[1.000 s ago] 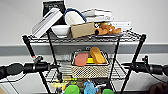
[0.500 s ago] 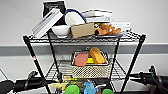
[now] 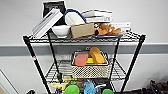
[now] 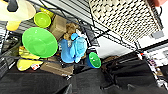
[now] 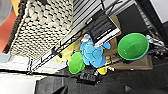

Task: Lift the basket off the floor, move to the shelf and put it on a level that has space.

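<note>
The cream-white woven basket (image 3: 90, 71) rests on the middle level (image 3: 56, 72) of the black wire shelf (image 3: 37, 65), near its centre. It holds red, yellow and orange items. The basket's mesh front side lies close in the left wrist view, and likewise (image 5: 40, 27) in the right wrist view. My left gripper (image 4: 98, 88) and right gripper (image 5: 95, 89) hang low in front of the rack, each with its fingertips apart and nothing between them. Dark carpet floor (image 4: 37, 85) lies under them.
The top tier is crowded with books (image 3: 47, 21), a white bowl (image 3: 60, 30), a brown cardboard box (image 3: 82, 30) and an orange plush toy (image 3: 107, 29). The lower tier holds green bowls (image 4: 39, 42), a blue plush toy (image 5: 93, 53) and yellow items. A white wall stands behind.
Both arms, earlier raised at the sides of the middle tier, have sunk down and nearly left the head view. The basket stays on the tier.
</note>
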Robot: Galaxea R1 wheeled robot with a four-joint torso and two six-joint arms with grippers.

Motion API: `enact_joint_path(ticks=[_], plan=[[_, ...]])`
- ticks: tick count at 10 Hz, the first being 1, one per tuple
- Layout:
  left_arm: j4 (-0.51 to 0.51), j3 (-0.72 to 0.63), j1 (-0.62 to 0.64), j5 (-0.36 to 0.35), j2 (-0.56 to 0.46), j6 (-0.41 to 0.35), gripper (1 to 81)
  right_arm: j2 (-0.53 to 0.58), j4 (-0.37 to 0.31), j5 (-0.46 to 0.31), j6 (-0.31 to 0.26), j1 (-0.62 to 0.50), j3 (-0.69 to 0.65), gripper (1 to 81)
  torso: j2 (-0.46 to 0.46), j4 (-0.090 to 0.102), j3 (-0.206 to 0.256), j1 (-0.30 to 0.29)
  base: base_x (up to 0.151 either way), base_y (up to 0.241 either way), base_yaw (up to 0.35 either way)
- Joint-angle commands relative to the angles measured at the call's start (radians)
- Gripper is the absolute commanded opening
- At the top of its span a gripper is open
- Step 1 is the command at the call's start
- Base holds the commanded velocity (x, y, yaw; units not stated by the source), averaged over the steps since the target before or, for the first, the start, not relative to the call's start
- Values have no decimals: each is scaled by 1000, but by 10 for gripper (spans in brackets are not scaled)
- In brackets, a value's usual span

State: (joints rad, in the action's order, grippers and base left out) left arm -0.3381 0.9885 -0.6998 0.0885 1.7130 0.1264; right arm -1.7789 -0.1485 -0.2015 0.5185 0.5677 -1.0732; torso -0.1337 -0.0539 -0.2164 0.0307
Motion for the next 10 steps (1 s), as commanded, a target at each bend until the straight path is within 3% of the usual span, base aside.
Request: enact_joint_path(ticks=[1, 5, 10], plan=[[24, 85, -197, -108, 77, -71, 811, -45, 4, -21, -6, 79, -77, 811, 0, 0, 0, 0, 0, 0, 0], [59, 249, -358, -139, 217, -73, 811, -191, 12, -21, -32, 275, -257, 811, -1, 0, 1, -1, 0, 0, 0], [87, 488, -477, -150, 413, -74, 811, -394, 115, -21, -35, 436, -494, 811, -1, 0, 2, -2, 0, 0, 0]])
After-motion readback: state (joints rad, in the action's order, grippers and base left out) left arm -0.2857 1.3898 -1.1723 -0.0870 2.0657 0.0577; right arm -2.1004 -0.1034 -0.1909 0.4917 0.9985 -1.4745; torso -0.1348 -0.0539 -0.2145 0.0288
